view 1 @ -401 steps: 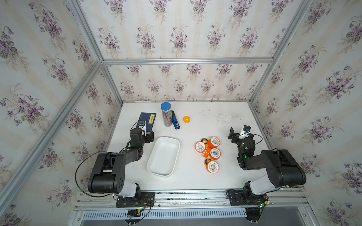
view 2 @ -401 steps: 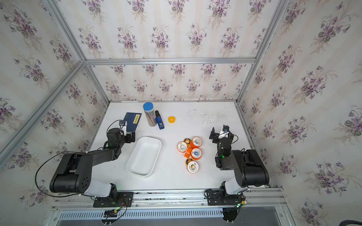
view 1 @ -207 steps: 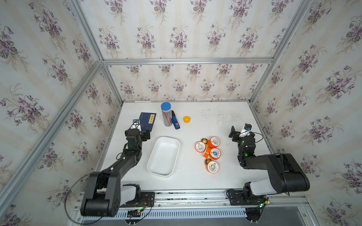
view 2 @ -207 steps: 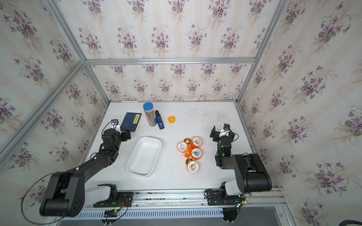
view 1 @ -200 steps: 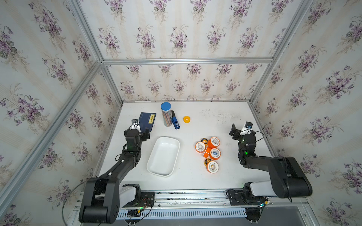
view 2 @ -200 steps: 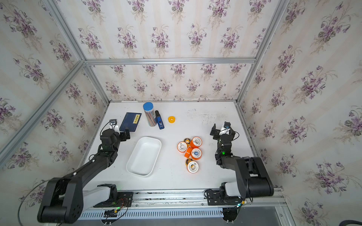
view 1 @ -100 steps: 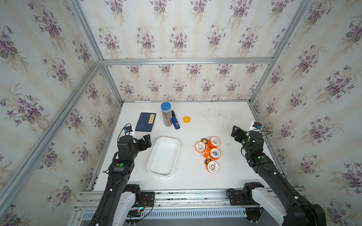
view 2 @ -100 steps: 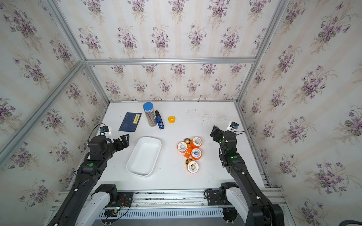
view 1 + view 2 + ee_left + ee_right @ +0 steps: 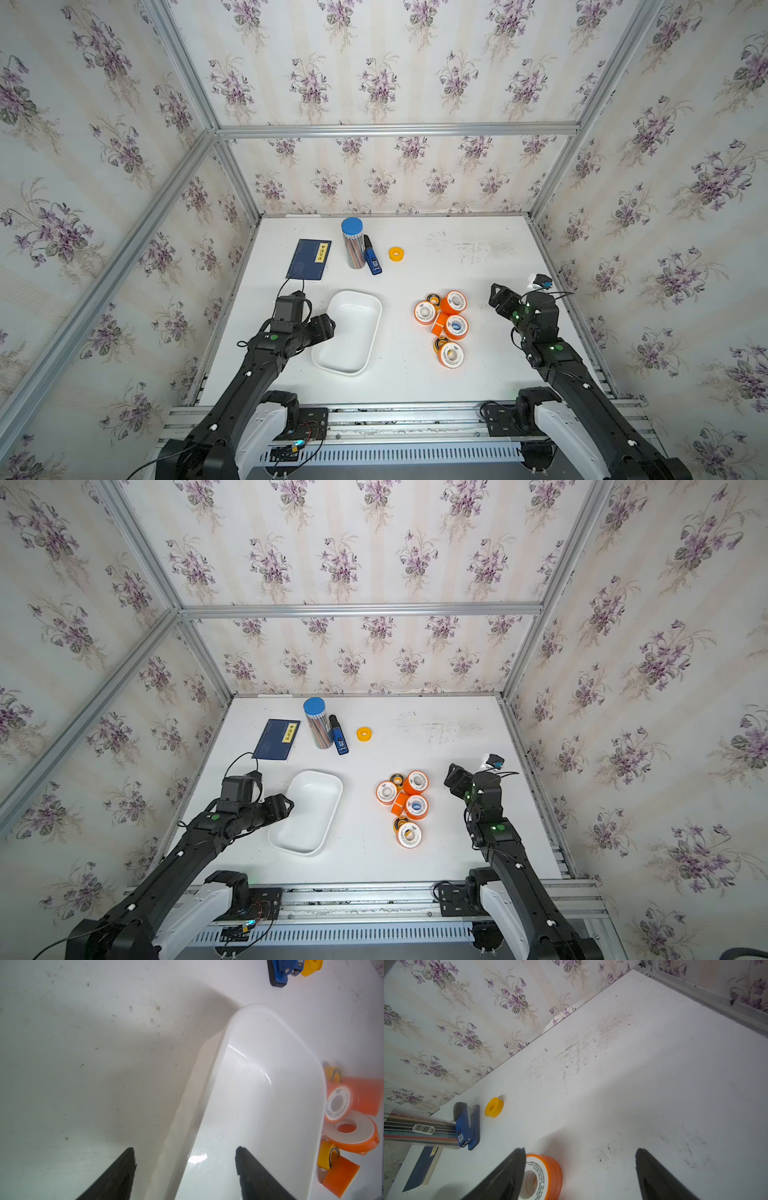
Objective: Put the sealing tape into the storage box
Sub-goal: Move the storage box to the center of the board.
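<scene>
Lying near right end effector (image 9: 579, 1150), sealing tape (image 9: 548, 1169)

A barcode sticker (image 9: 423, 1128) sits on the striped tube (image 9: 409, 1138).

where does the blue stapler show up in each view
Top view: blue stapler just right of the striped tube.
Top view: the same spot, right of the tube.
Left wrist: past the storage box, cut off by the picture's edge.
Right wrist: between the tube and the yellow ring.
Shared landmark: the small yellow ring beside it, seen in all four.
</scene>
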Robot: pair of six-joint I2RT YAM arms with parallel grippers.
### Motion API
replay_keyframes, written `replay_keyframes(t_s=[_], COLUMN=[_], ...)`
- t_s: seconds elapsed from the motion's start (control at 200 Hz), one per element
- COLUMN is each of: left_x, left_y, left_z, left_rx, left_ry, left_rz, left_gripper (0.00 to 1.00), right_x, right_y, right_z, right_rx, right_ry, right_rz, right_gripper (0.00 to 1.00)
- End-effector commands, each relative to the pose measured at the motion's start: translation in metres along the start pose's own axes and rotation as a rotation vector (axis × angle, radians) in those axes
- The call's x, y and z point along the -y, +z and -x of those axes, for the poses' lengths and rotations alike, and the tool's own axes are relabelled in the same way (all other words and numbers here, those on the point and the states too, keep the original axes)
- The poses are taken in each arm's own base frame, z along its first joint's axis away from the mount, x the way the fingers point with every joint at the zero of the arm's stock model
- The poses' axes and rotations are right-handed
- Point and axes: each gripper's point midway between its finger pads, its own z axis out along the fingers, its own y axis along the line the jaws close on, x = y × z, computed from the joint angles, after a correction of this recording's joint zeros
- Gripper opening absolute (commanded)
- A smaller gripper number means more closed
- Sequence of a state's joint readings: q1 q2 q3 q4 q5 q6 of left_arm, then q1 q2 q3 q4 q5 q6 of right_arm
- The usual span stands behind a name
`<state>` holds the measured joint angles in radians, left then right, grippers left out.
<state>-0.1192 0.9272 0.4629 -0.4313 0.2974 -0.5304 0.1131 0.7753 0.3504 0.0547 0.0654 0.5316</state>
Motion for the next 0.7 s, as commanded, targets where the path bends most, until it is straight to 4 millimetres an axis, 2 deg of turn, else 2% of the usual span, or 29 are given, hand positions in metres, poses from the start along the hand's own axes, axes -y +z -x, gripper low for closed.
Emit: replay_keyframes(t_s=[0.0, 0.065, 0.285, 0.375, 0.47, 0.694], left_x=[0.005, 0.008, 0.016, 0.021, 0.03, 0.062], left_y=[0.003, 0.004, 0.008, 0.01, 0.013, 0.027], left_z=[0.002, 0.002, 0.002, 0.004, 0.006, 0.006], left_rx=[-0.009, -0.005, -0.005, -0.003, -0.004, -0.011], left_ry=[0.026, 0.058, 0.118, 0.134, 0.154, 0.228], left_rz=[0.012, 0.034, 0.074, 0.074, 0.069, 0.073], left_gripper=[0.62, 0.56, 0.17, 0.05, 0.0, 0.0], right_x=[-0.003, -0.002, -0.002, -0.002, -0.002, -0.001], right_y=[0.0, 0.0, 0.005, 0.006, 0.006, 0.008], right_z=[0.003, 0.002, -0.003, -0.004, -0.004, -0.007], right_rx=[0.007, 0.01, -0.01, -0.019, -0.016, -0.025], right_ry=[0.007, 0.008, 0.012, 0.013, 0.014, 0.014], right_rz=[0.014, 0.01, 0.011, 0.012, 0.009, 0.009], right_gripper=[0.87, 0.87, 0.87, 0.87, 0.87, 0.87])
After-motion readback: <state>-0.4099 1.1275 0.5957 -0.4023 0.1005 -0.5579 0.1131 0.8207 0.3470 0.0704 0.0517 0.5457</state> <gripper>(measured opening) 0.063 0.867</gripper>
